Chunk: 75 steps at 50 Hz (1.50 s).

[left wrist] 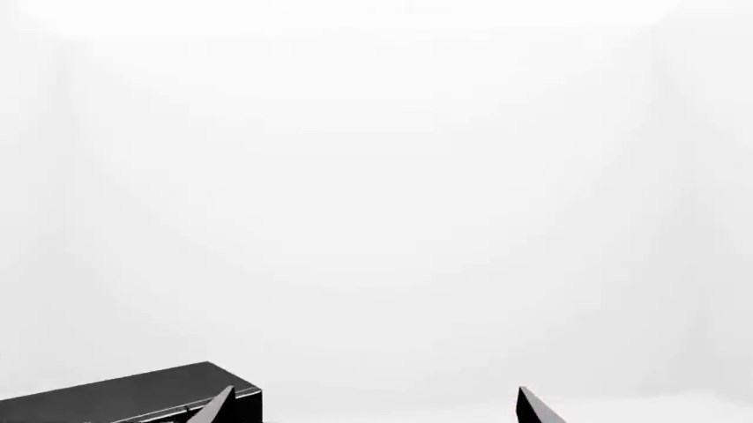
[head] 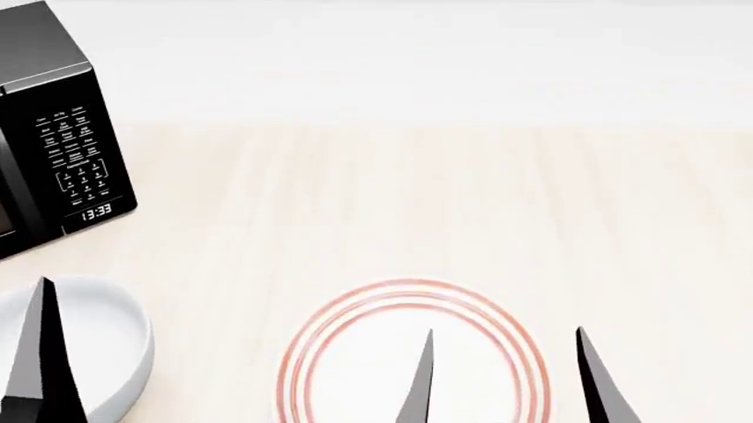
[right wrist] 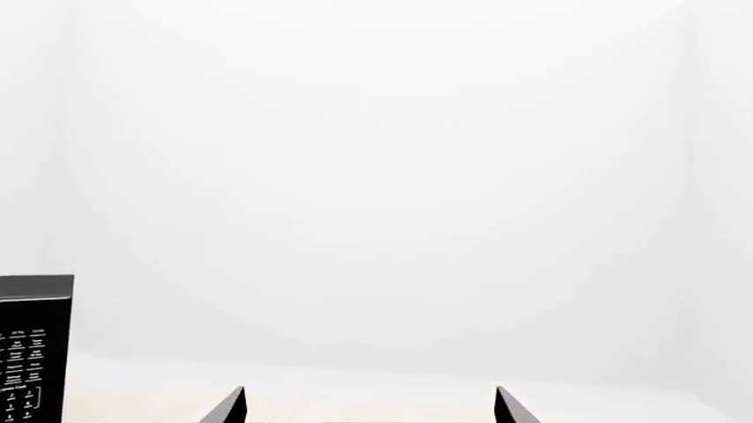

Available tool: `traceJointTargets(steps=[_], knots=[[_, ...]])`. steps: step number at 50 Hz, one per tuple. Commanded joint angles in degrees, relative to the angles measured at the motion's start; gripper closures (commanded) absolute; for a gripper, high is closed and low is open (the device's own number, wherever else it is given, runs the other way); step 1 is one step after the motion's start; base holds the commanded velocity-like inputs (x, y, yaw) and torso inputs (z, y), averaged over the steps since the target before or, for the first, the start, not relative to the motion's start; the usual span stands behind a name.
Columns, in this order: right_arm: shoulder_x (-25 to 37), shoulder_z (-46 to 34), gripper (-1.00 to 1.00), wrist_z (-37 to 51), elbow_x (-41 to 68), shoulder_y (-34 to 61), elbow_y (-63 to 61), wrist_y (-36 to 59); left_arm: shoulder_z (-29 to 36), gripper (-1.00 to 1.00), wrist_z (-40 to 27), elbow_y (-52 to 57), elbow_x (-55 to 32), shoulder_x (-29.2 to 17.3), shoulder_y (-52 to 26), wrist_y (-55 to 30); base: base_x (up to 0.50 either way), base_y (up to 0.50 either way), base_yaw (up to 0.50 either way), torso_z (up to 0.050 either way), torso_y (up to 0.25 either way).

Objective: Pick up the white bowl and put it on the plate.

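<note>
The white bowl point(head: 108, 339) sits on the light wooden table at the near left, partly cut off by the frame. The plate point(head: 406, 292), white with red-orange rings, lies to its right at the near middle. My left gripper point(left wrist: 374, 404) is open and empty. One of its fingers point(head: 41, 352) shows over the bowl in the head view, and the other is out of frame. My right gripper point(head: 503, 335) is open and empty, with its fingertips over the plate's right half. Neither wrist view shows the bowl or the plate.
A black microwave point(head: 59, 132) with a keypad stands at the far left of the table point(head: 471, 203). It also shows in the left wrist view point(left wrist: 118, 397) and the right wrist view point(right wrist: 33, 352). A plain white wall lies behind.
</note>
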Motion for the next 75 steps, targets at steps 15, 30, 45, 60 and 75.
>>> traceJointTargets(steps=[15,30,45,60,75], knots=[[1.3,-0.9,-1.00,1.3,0.7,0.3,0.9,-0.2,17.3,-1.00,-22.7,-4.7,-42.7,-44.3,-32.8,15.5,0.00,0.00,0.00,0.000,0.000],[2.1,-1.4,-1.00,2.3,1.2,0.6,1.4,-0.1,20.0,-1.00,-0.5,-29.9,-74.1,-37.5,-30.0,17.8,0.00,0.00,0.00,0.000,0.000],[2.8,-1.8,-1.00,3.1,1.8,0.8,1.5,-0.3,20.6,-1.00,0.3,-34.1,-74.7,-34.4,-31.0,15.4,0.00,0.00,0.00,0.000,0.000],[3.5,-2.2,-1.00,3.8,2.4,1.2,1.8,-0.5,21.1,-1.00,0.6,-38.0,-74.6,-32.4,-31.4,14.3,0.00,0.00,0.00,0.000,0.000],[4.1,-2.5,-1.00,4.5,2.8,0.9,1.8,-0.8,21.6,-1.00,-0.8,-40.2,-72.7,-31.6,-30.5,14.9,0.00,0.00,0.00,0.000,0.000]])
